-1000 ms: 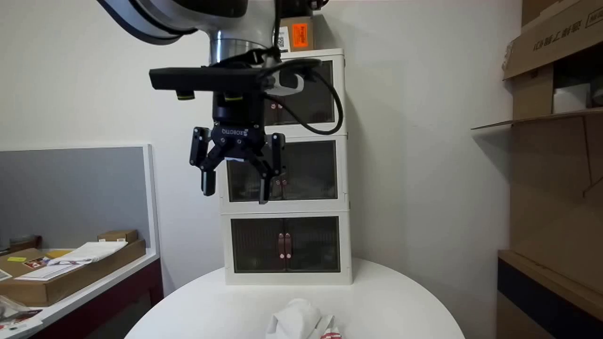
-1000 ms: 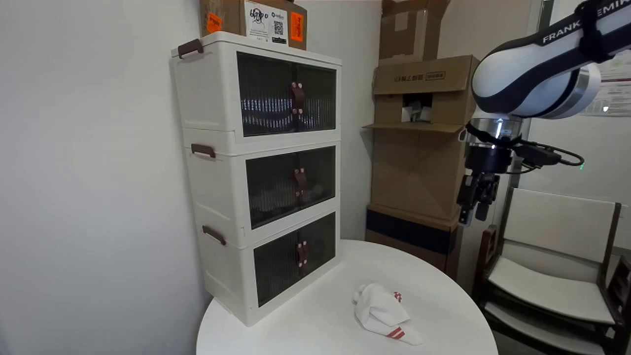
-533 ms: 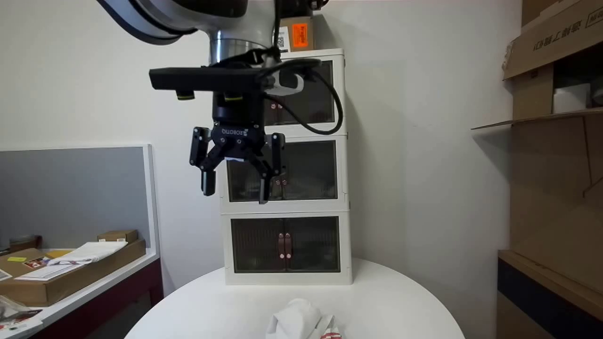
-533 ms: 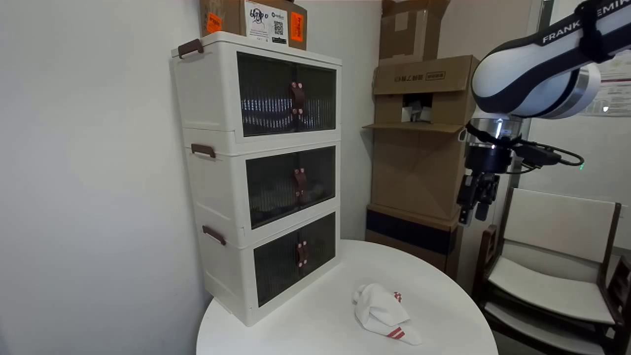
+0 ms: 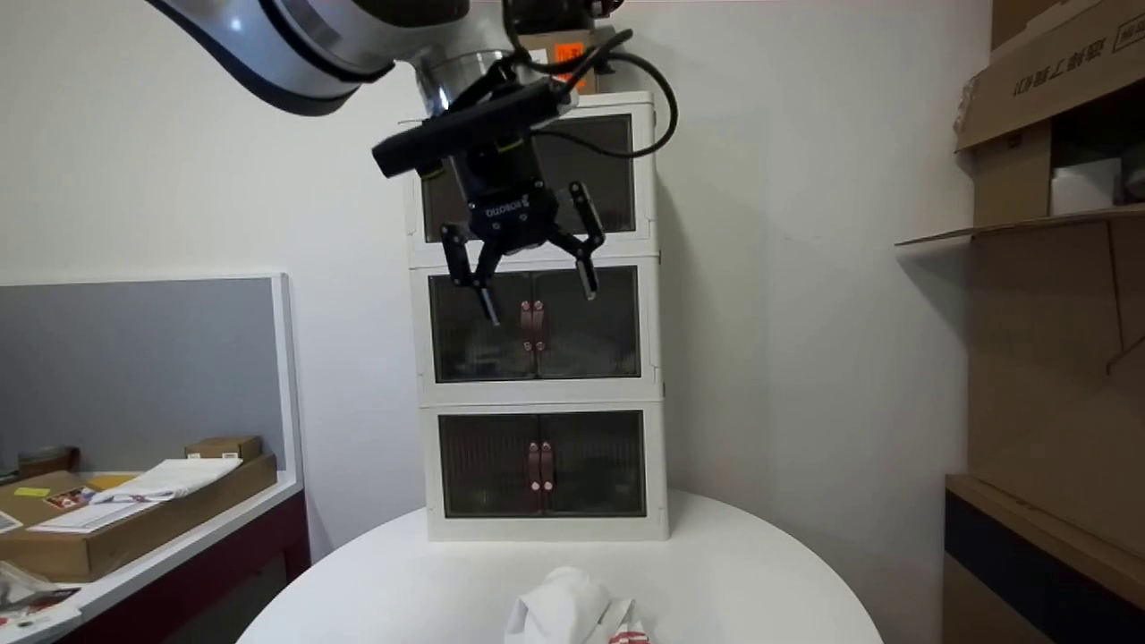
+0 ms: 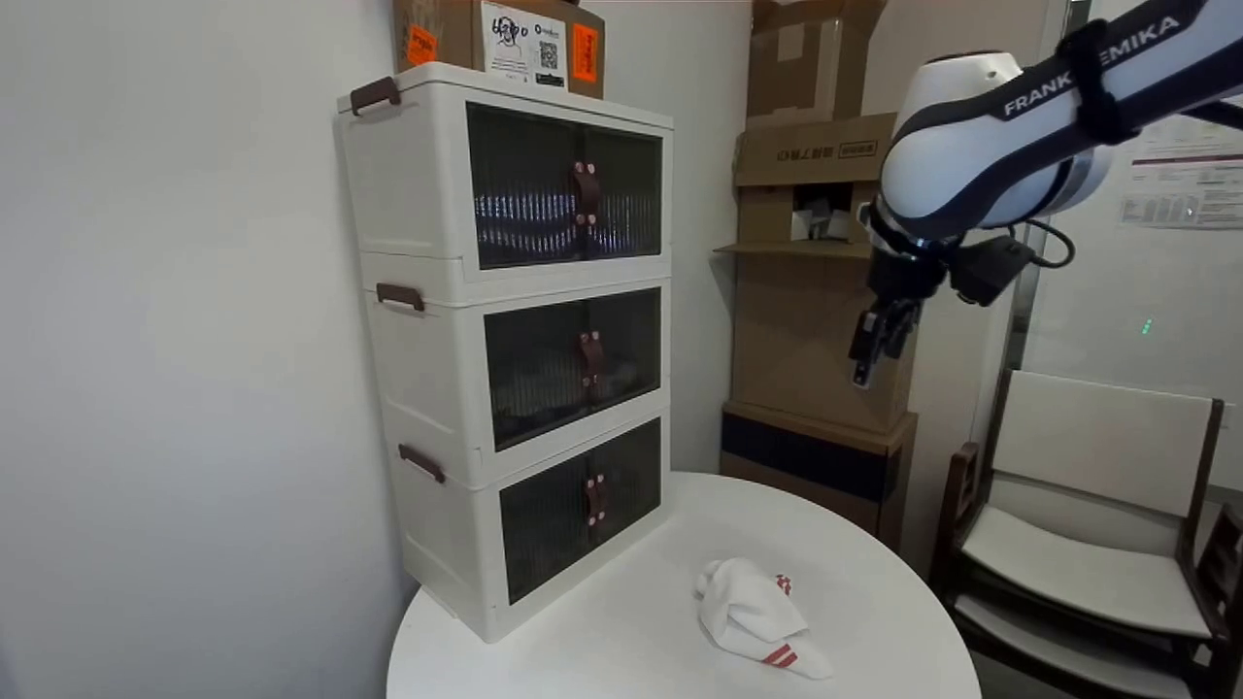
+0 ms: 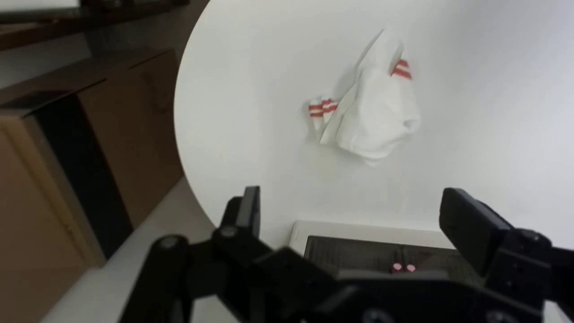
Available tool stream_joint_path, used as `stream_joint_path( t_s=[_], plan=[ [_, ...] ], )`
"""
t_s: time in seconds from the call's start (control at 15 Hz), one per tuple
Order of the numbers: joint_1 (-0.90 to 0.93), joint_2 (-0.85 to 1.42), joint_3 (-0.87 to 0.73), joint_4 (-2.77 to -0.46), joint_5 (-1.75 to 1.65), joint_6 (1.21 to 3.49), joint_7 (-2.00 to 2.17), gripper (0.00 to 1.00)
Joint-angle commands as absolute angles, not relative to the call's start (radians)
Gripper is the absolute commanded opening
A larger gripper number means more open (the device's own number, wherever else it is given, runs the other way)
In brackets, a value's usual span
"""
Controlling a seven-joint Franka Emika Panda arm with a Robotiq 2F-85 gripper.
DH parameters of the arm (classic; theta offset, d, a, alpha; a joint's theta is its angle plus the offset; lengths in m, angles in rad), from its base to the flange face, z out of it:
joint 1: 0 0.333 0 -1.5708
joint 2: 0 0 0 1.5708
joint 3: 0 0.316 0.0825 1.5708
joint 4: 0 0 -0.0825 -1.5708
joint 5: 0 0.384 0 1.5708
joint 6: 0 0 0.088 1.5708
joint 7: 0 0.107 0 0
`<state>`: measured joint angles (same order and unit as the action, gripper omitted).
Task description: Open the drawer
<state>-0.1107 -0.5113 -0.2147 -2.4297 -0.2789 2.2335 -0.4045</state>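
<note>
The drawer (image 5: 590,344) is the middle of three stacked dark fronts in the white cabinet; it also shows in an exterior view (image 6: 534,379). It is shut, with a small reddish-brown handle (image 6: 591,359) at its centre, also visible in an exterior view (image 5: 532,326). My gripper (image 5: 542,309) is open, empty and tilted. In an exterior view, my gripper (image 6: 878,367) hangs in the air well apart from the cabinet front. In the wrist view, the open fingers (image 7: 352,189) frame the table and the bottom drawer front (image 7: 350,255); the middle drawer is not discernible there.
A crumpled white cloth with red stripes (image 6: 753,616) lies on the round white table (image 6: 621,660) before the cabinet. The top drawer front (image 6: 524,184) is shut. Cardboard boxes (image 6: 816,330) stand beside the table, and a chair (image 6: 1097,447) stands behind the arm.
My gripper was still between the earlier frames. It has since risen, tilted, and moved toward the cabinet and across its middle front, uncovering the middle handle from view. It stays open.
</note>
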Motion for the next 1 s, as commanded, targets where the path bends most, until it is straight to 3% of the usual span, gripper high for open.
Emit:
stream_joint_path(
  t_s=[0.0, 0.4, 0.67, 0.93],
  plan=[
    [-0.118, -0.354, -0.1, -2.324, -0.401, 2.409, -0.282, 1.0],
    [-0.277, -0.125, 0.167, -2.179, -0.859, 2.666, 0.099, 1.0],
    [-0.381, -0.085, 0.322, -2.092, -1.197, 2.616, 0.402, 1.0],
    [-0.373, -0.084, 0.399, -2.097, -1.28, 2.444, 0.712, 1.0]
  ],
)
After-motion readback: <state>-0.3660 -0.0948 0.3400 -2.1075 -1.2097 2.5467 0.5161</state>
